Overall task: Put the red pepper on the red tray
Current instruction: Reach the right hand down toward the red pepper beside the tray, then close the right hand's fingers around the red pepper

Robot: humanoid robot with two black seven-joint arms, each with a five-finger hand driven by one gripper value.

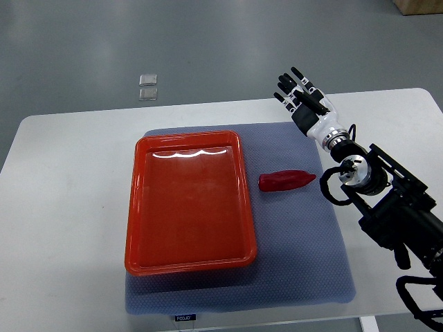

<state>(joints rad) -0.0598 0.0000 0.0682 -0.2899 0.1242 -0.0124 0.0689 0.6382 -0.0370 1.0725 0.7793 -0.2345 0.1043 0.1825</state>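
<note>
A red pepper (286, 180) lies on its side on the grey mat (297, 242), just right of the red tray (188, 201), pointed tip to the right. The tray holds nothing. My right hand (300, 94) is above the mat's far right corner, up and right of the pepper and apart from it. Its fingers are spread and hold nothing. The right arm (387, 204) comes in from the lower right. The left arm does not show.
The mat lies on a white table (62, 207). Two small clear squares (148, 86) lie on the grey floor beyond the table's far edge. A brown box corner (419, 5) shows at the top right.
</note>
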